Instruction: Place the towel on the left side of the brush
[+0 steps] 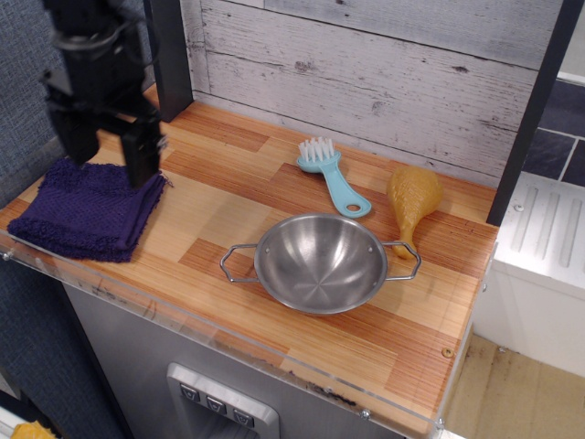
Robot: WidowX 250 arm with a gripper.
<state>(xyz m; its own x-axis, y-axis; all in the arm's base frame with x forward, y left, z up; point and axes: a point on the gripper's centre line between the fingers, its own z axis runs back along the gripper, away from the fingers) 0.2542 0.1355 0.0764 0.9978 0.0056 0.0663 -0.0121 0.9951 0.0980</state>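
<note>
My hand (108, 157) hangs spread over the towel (89, 208) at the worktop's (228, 215) left edge — fingers apart, gripping nothing. The brush (331, 175) lies near the back edge — well apart.

One towel (87, 210), one brush (331, 174), one bowl (320, 262), one drumstick (413, 201), seemingly plastic.

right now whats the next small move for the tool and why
Probably lower straight down onto the folded dark purple terry towel. The black tool hangs open over the towel's back edge, gripping nothing, and the towel lies far left of the light-blue plastic brush.
</note>
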